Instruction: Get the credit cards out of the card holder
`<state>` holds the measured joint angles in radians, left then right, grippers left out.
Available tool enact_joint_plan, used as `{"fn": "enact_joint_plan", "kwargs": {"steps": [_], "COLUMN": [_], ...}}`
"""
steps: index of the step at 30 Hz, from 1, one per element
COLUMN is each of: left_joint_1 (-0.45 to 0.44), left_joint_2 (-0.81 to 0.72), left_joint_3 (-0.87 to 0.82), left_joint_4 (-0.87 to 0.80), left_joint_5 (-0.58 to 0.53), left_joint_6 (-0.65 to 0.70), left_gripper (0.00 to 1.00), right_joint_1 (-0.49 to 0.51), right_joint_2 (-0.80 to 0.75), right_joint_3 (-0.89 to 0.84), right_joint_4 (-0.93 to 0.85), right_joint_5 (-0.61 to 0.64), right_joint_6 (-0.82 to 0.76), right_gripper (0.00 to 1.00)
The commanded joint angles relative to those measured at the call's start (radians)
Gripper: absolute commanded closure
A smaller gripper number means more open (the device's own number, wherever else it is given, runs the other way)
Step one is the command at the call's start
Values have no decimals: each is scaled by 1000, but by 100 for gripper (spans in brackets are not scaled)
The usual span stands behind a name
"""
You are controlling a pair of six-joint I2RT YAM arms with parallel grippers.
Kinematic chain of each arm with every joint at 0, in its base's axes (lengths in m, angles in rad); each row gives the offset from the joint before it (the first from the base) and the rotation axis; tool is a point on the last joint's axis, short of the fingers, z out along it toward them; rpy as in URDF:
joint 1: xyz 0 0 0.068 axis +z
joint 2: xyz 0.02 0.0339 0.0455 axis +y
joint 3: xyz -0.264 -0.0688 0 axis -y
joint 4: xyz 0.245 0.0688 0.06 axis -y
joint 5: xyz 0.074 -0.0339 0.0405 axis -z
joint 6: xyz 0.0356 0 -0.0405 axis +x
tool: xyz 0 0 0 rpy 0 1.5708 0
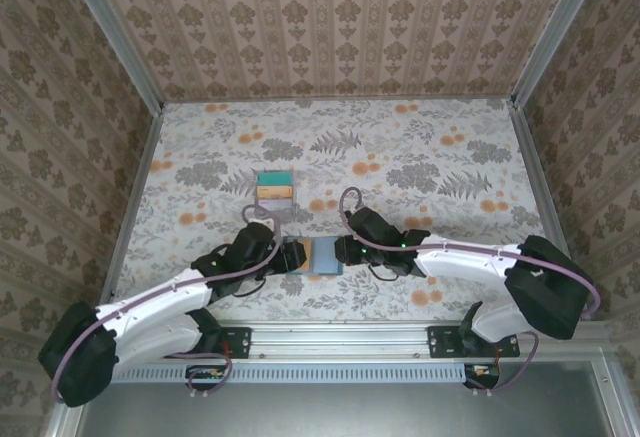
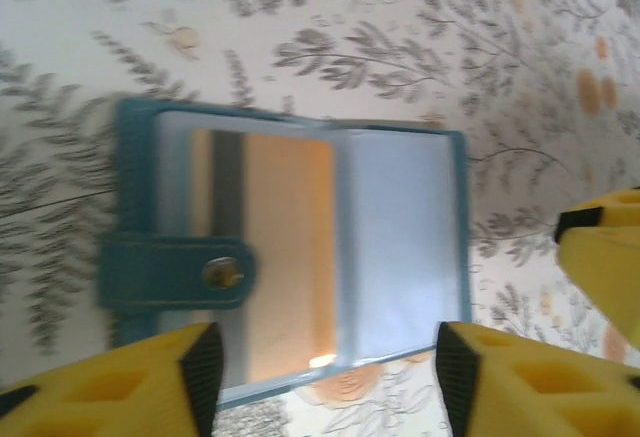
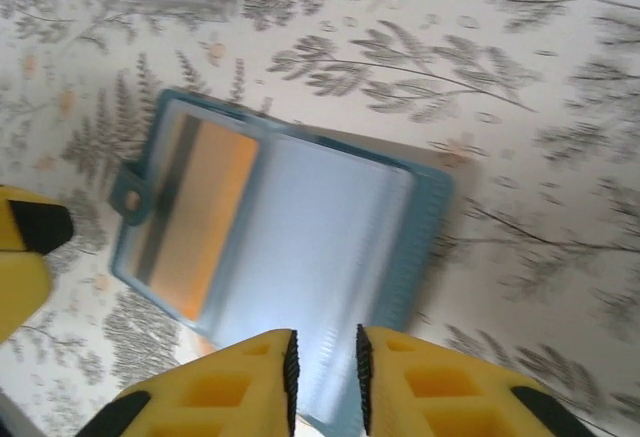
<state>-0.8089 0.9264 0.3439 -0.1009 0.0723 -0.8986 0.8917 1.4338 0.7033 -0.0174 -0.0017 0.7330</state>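
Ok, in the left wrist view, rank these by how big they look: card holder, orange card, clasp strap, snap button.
1. card holder
2. orange card, partly sleeved, so its full extent is unsure
3. clasp strap
4. snap button

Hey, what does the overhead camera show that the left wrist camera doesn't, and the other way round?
Overhead gives a teal card and an orange card lying in the small tray, farther back on the table. The left wrist camera gives the snap strap and a striped card, orange with a dark band, sitting in a sleeve. Both share the open card holder, the left gripper over it, and the floral table.
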Motion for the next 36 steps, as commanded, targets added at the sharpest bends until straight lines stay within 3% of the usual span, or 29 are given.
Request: {"fn": "enact_joint_plan", "kwargs": {"steps": [1,6,12,36], "left_joint_1": [43,63,63,34], "left_joint_2": [-36,-1,51,151], "left_joint_3": [-35,-48,-54,-74], "left_joint_4": [-49,4,51,14], "left_joint_5": [23,59,69,-52], "left_joint_6": [11,20,23,-34], "left_gripper": [50,76,90,94], "right_joint_1": [24,55,63,59], "right_joint_2": [63,155,231,335], "right_joint_3": [46,96,125,128], "right_joint_4": [79,144,192,213], "right_joint_5": [-87,-133,-167,-131], "right_joint_6": [55,111,175,250], "right_gripper": [76,79,80,75]}}
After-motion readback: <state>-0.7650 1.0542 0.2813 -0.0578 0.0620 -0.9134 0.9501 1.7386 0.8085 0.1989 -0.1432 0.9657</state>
